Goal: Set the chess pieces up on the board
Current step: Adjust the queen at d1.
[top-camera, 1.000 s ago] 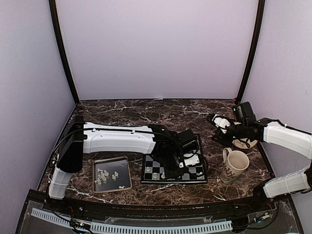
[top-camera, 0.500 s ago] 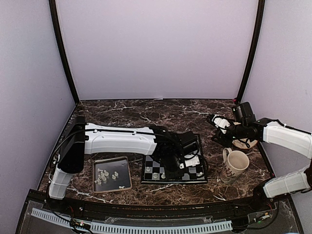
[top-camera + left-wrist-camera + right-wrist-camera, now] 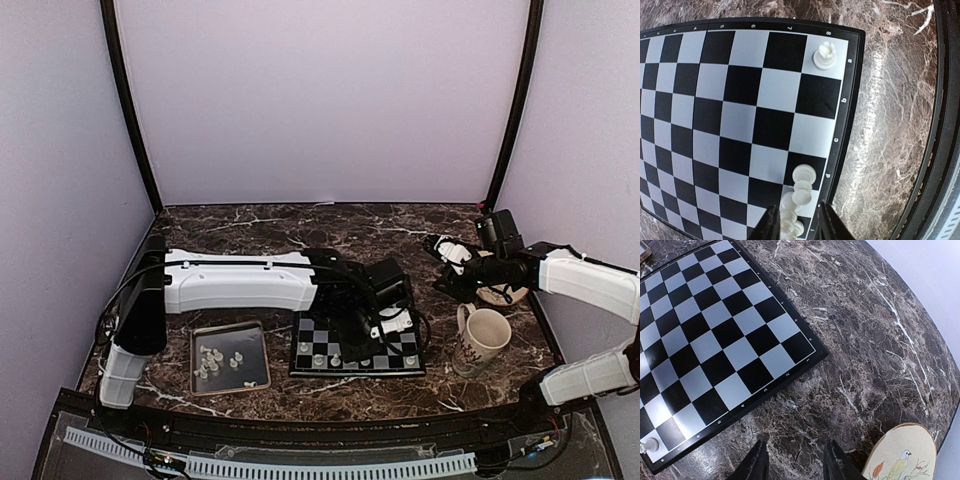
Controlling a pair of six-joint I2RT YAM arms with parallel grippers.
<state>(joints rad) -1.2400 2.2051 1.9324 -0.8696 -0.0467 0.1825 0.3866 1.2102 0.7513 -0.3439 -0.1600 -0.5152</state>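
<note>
The left gripper (image 3: 797,214) hangs low over the near edge row of the board (image 3: 740,100). Its fingers (image 3: 771,225) stand apart, with a gap wider than the small white figure between them, so it reads as released rather than gripping. The right gripper (image 3: 796,452) is likewise spread and empty, poised over bare marble between a corner of the board and a bird-printed coaster (image 3: 900,455), with the mug (image 3: 482,340) nearby. Of the chess pieces (image 3: 804,175), a short line stands along that edge row just ahead of the left fingers. One corner figure (image 3: 824,55) sits alone on its square, and a loose cluster (image 3: 212,358) waits in the metal tray (image 3: 250,378) just left of the board. These figures look like hard, smooth, translucent plastic. They are probably very light, stiff, rather slippery and easy to tip, so each is best pinched from above around its waist, just over the base, with the fingertips kept clear of close neighbours. Against the view a second ago, the left arm has risen a little and drawn back toward the far side, uncovering more of the near squares. The right arm, the tray's cluster and the mug lie as they did.
</note>
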